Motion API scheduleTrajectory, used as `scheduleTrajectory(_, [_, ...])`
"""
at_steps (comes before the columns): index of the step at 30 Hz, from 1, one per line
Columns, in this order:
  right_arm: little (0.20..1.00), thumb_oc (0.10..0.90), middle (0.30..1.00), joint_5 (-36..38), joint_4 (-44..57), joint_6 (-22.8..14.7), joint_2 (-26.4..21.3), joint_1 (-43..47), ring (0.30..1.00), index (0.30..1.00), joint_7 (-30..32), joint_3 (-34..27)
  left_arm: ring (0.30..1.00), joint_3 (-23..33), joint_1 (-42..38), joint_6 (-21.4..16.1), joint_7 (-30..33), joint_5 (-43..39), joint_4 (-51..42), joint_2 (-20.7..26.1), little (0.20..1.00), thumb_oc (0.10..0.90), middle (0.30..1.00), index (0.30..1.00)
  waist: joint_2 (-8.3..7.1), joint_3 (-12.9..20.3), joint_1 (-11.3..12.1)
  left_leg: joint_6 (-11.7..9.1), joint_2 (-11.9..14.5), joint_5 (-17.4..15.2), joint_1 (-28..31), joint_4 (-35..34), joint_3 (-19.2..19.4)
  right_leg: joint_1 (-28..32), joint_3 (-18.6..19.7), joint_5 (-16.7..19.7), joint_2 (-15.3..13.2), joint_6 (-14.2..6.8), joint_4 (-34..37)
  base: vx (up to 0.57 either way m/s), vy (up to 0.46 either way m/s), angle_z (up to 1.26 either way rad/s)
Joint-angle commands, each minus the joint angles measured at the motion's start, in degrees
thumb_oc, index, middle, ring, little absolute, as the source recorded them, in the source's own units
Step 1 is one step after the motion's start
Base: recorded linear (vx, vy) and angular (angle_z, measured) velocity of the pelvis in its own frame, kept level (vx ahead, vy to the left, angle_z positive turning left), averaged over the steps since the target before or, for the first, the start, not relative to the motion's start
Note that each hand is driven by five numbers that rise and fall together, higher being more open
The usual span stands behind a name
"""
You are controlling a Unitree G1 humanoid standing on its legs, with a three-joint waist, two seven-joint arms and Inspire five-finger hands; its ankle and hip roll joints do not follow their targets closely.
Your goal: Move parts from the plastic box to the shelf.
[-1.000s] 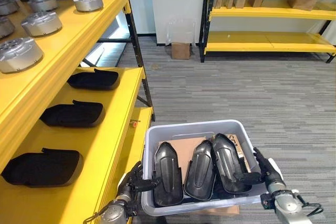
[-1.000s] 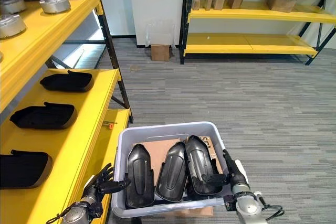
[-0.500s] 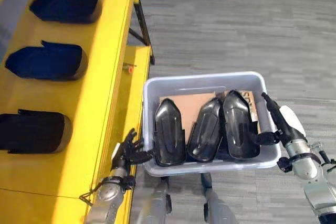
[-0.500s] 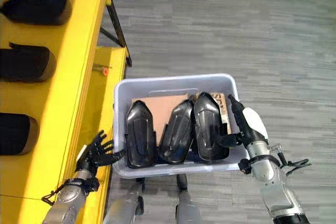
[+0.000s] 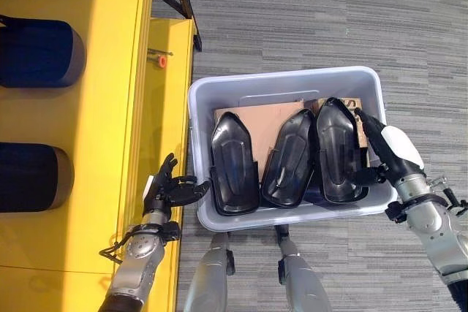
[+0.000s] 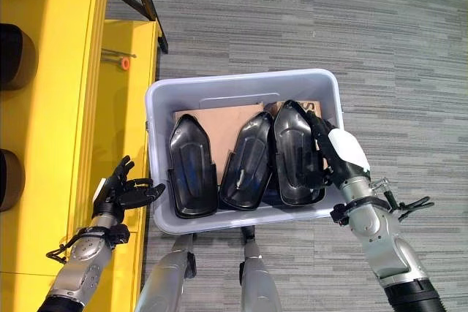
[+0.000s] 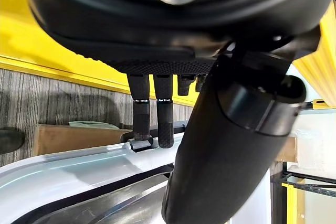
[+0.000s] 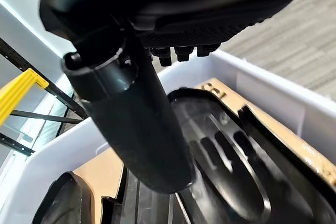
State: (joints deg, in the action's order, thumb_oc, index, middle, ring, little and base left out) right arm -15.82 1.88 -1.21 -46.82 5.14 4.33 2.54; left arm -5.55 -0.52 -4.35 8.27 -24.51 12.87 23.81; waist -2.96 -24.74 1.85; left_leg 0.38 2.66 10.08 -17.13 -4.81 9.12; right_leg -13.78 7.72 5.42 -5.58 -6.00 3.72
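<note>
The plastic box (image 5: 285,82) stands between the two hands, in front of the robot and above the grey carpet floor (image 5: 307,12). The left hand (image 5: 167,189) sits at the box's left wall near its near corner, fingers spread and fairly straight, with fingertips (image 7: 140,129) free in the air outside the rim; it grips nothing. The right hand (image 5: 387,153) reaches over the box's right wall, fingers extended past it and thumb tip inside the box beside the rightmost part; it too is uncurled and clasps nothing. Three black parts lie side by side in the box: the left part (image 5: 232,164), the middle part (image 5: 289,158) and the right part (image 5: 338,150). Each is a glossy, elongated moulded shell, rounded at the far end and squarer at the near end, with a recessed panel along its length. The middle and right parts touch and overlap slightly; the left part lies a little apart from them. A sheet of cardboard (image 5: 252,113) lies beneath them, showing toward the far wall. The box's left wall stands just beside the edge of the yellow shelf (image 5: 110,78), which runs along the robot's left. On the shelf lie dark parts (image 5: 33,177), well apart from the box. The carpet beyond and to the right of the box is open.
</note>
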Motion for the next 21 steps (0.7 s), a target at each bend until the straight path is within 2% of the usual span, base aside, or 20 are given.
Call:
scheduleTrajectory(1, [1.000, 0.900, 1.000, -2.9, 2.6, -2.9, -5.1, 5.0, 1.000, 1.000, 3.4, -2.1, 1.000, -4.3, 0.2, -1.7, -2.1, -0.6, -1.3, -1.3, 1.000, 0.900, 1.000, 1.000, -1.52, 2.0, 0.1, -1.9, 1.2, -7.5, -4.0, 9.5, -1.0, -1.1, -6.8, 0.1, -3.9, -0.8, -4.5, 0.00, 0.000, 0.00])
scheduleTrajectory(14, [1.000, 0.900, 1.000, 1.6, -3.5, -2.3, -13.7, 11.1, 1.000, 1.000, 0.7, 2.5, 1.000, -5.9, -0.1, -1.9, -2.5, -1.9, -2.4, -0.6, 1.000, 0.900, 1.000, 1.000, -1.49, 0.0, 0.9, -2.4, 1.2, -7.0, -6.6, 10.1, -1.6, -3.6, -8.0, -0.4, -3.7, -0.4, -5.7, 0.00, -0.007, 0.00])
scheduleTrajectory(21, [1.000, 0.900, 1.000, 1.9, -5.2, -2.1, -13.8, 12.9, 1.000, 1.000, -0.1, 4.9, 1.000, -6.1, -0.4, -1.9, -2.3, -2.1, -2.3, -0.6, 1.000, 0.900, 1.000, 1.000, -1.50, -1.1, 1.2, -2.4, 1.4, -7.2, -8.0, 11.1, -1.7, -5.2, -8.1, -0.7, -3.2, -0.1, -7.0, -0.01, -0.016, -0.01])
